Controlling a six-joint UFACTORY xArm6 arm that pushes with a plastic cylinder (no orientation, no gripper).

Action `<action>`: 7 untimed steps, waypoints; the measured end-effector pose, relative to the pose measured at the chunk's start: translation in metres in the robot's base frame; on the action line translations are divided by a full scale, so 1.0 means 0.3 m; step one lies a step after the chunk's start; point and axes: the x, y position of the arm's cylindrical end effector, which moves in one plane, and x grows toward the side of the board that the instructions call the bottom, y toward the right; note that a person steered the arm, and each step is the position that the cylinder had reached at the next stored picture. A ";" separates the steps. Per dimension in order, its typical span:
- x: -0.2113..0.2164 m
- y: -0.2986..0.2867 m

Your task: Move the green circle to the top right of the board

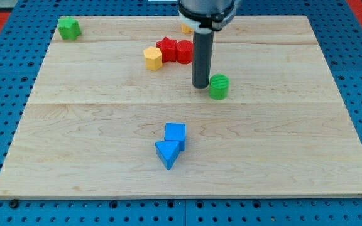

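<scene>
The green circle [219, 86] is a short green cylinder standing on the wooden board [281, 144], a little right of the board's centre and in its upper half. My tip [200, 85] is at the end of the dark rod, just to the left of the green circle, close to it or touching its left side.
A red star-shaped block [166, 48] and a red cylinder [184, 51] sit together above my tip, with a yellow block [153, 58] at their left. Another yellow block [186, 28] is partly hidden behind the rod. A green block [69, 28] sits at the top left. A blue cube [175, 134] and a blue triangle [166, 153] lie below centre.
</scene>
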 end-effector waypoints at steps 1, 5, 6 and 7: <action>0.141 -0.061; -0.034 0.329; -0.195 0.362; -0.346 0.435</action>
